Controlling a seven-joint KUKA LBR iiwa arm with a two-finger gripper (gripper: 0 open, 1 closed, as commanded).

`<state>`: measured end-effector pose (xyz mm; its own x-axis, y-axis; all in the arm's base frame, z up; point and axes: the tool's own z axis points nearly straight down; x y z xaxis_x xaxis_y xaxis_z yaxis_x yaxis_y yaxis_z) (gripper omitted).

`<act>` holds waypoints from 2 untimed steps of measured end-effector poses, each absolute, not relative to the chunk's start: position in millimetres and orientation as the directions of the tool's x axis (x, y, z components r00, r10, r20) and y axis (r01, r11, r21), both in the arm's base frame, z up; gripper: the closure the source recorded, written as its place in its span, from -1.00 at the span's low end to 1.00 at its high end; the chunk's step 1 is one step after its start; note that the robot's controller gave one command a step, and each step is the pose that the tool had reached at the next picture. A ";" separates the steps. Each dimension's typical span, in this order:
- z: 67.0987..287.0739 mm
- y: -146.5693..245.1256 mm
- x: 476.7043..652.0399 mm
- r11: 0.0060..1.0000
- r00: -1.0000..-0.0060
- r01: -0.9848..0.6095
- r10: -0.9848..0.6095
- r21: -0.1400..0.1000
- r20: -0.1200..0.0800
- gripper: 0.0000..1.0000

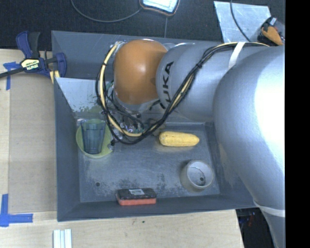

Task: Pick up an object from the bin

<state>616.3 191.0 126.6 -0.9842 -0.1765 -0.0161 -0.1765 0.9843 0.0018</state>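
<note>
Your gripper [123, 127] hangs at the bin's [68, 193] upper centre, wrist pointing down, probably for a top grasp. Its orange cover [138, 72] hides the jaws, so you cannot tell their state. The blue cup [93, 135], just beside at nine o'clock, seems the likely pick.

Diffuse, moderately bright light from overhead. A bright white patch [160, 4] glows at the top centre of the frame. A soft sheen lies on the orange cover [138, 68] and the grey arm [242, 97], which shade the bin floor [145, 169] beneath them at upper centre.
</note>
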 end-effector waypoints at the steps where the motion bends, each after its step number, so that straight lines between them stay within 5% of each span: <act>1: 117.8 228.3 598.4 0.952 -0.952 -0.306 -0.306 0.000 -0.006 -1.00; 2: 89.3 225.9 611.0 0.998 -0.998 -0.067 -0.067 -0.005 -0.010 -1.00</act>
<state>611.0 225.9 89.3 -0.9977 -0.0667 -0.0101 -0.0666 0.9978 -0.0047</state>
